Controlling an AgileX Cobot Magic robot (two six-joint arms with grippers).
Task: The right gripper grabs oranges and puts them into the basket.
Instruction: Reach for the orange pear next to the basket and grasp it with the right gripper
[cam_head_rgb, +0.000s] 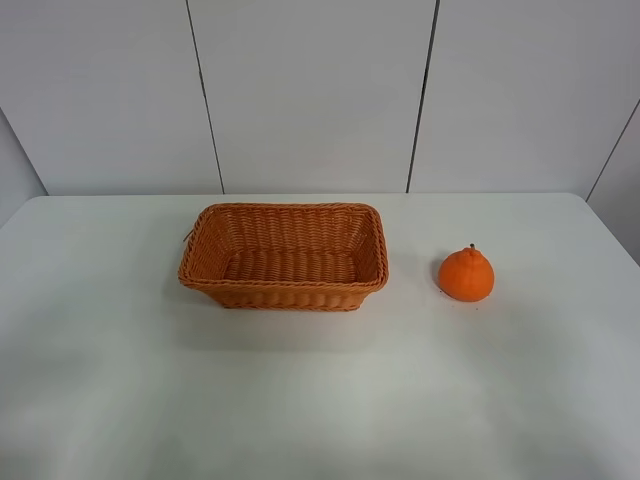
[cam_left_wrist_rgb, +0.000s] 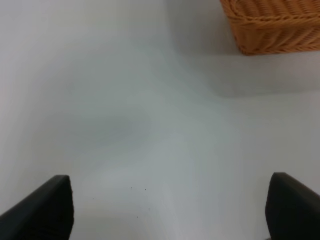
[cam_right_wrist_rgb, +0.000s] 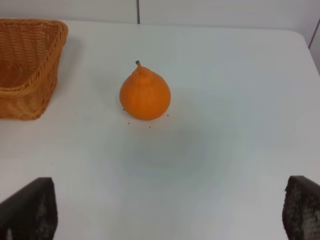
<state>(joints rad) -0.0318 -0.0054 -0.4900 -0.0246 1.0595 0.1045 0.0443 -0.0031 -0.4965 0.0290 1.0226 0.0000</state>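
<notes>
An orange (cam_head_rgb: 466, 275) with a knobby neck and dark stem stands upright on the white table, to the right of the wicker basket (cam_head_rgb: 283, 256), which is empty. In the right wrist view the orange (cam_right_wrist_rgb: 145, 94) lies ahead of my right gripper (cam_right_wrist_rgb: 167, 212), whose two black fingers stand wide apart with nothing between them; the basket's corner (cam_right_wrist_rgb: 30, 65) is beside it. My left gripper (cam_left_wrist_rgb: 170, 212) is open too, over bare table, with a corner of the basket (cam_left_wrist_rgb: 272, 25) ahead. Neither arm shows in the exterior high view.
The white table (cam_head_rgb: 320, 400) reaches to a pale panelled wall (cam_head_rgb: 310, 90) at the back. The table's back edge runs behind the orange.
</notes>
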